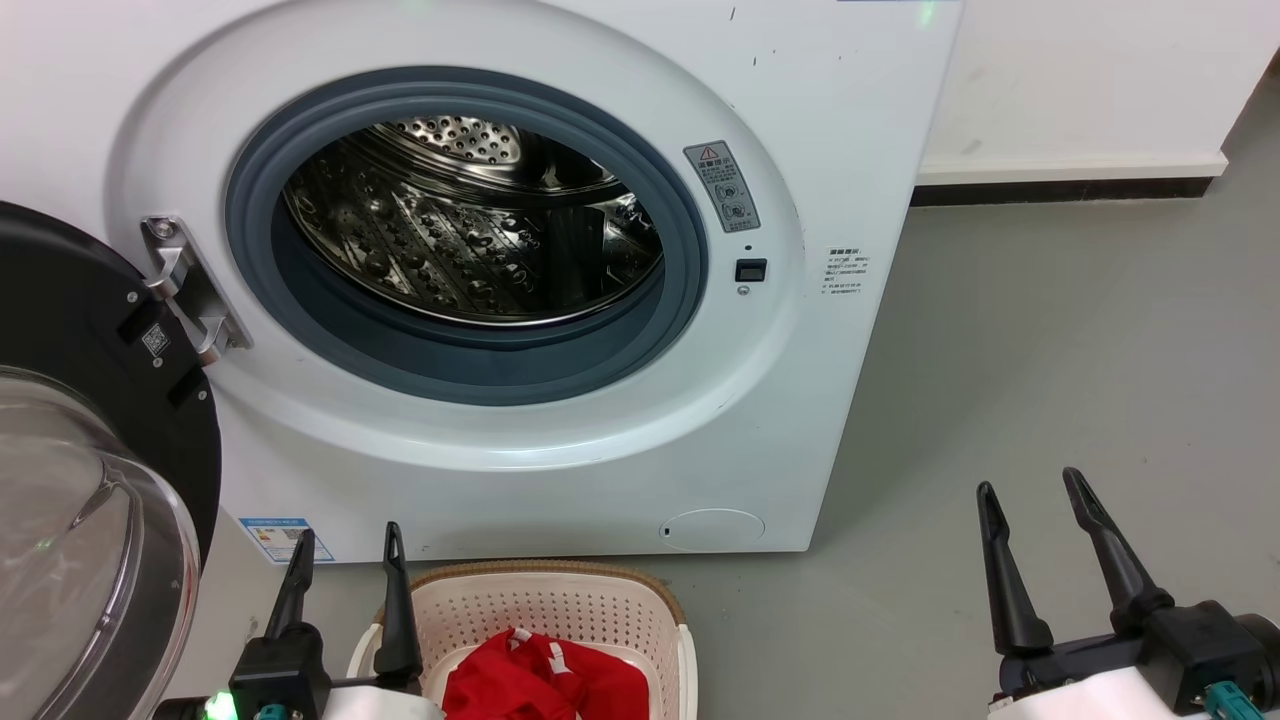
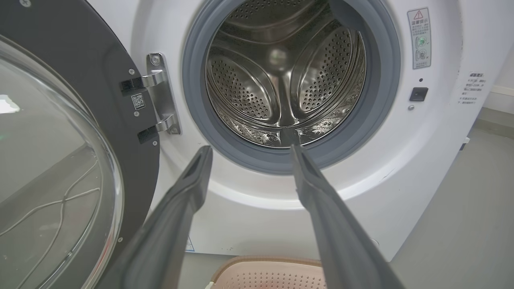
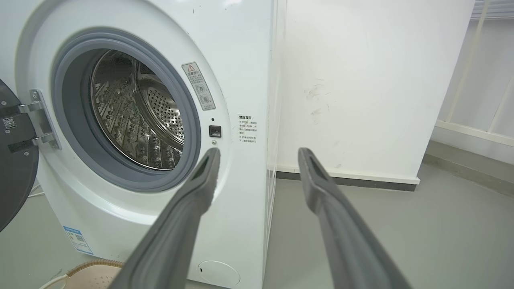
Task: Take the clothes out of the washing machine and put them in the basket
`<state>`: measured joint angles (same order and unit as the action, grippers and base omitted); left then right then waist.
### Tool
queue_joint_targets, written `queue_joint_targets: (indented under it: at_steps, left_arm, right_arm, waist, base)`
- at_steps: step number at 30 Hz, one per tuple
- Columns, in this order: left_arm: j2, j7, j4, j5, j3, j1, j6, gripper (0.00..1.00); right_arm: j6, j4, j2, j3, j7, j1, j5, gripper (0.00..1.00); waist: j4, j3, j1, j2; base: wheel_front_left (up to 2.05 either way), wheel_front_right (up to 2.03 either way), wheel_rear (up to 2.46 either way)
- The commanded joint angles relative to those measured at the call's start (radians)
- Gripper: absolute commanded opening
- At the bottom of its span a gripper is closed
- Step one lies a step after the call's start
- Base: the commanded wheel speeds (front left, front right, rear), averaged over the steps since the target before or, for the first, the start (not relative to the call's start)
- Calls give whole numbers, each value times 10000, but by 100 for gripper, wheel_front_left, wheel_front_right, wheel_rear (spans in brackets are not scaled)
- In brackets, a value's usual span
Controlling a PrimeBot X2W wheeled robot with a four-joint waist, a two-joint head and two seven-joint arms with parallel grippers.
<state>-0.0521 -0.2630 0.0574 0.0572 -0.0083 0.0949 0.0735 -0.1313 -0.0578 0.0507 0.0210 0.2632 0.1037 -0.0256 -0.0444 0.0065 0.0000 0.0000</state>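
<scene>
Your bright red fabric clothes [image 1: 545, 685] lie heaped in the low cream perforated plastic basket [image 1: 560, 605], on the grey floor [image 1: 1050, 350] just before the large white front-loading washing machine [image 1: 850, 150]. Your left claw [image 1: 349, 532] hangs at the basket's left rim, spread apart; your right claw [image 1: 1028, 480], also spread, is well off to the right.

clothes [image 1: 545, 685] in basket [image 1: 560, 610], basket before washing machine [image 1: 500, 455], door [image 1: 70, 520] at its L
</scene>
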Motion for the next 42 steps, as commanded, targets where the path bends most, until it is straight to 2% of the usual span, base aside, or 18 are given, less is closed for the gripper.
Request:
queue_joint_targets:
  at_steps: [1,5,6,9,25,42]
  left_arm:
    - [26,-24,16,-6,16,44,-16,100]
    - [27,-24,13,1,22,31,26,100]
    - [2,0,40,0,13,6,6,0]
    - [8,44,312,66,29,38,-5,0]
    - [9,840,644,3338,292,-426,-437,0]
    - [11,1520,914,6194,507,-816,-819,0]
  right_arm:
    - [11,19,-10,1,23,84,-35,100]
    - [9,19,-10,6,23,55,-40,100]
    - [0,25,0,4,0,4,0,0]
    - [0,239,0,35,-16,61,-66,0]
    - [1,797,222,22,-579,-419,-3668,0]
    - [2,1301,345,-67,-1140,-835,-6716,0]
  waist:
    - [2,3,0,0]
    - [2,11,0,0]
    - [1,10,1,0]
    - [1,11,1,0]
    - [59,5,1,0]
    - [119,-1,1,0]
  base:
    - [0,0,0]
    - [0,0,0]
    - [0,0,0]
    - [0,0,0]
    - [0,0,0]
    - [0,0,0]
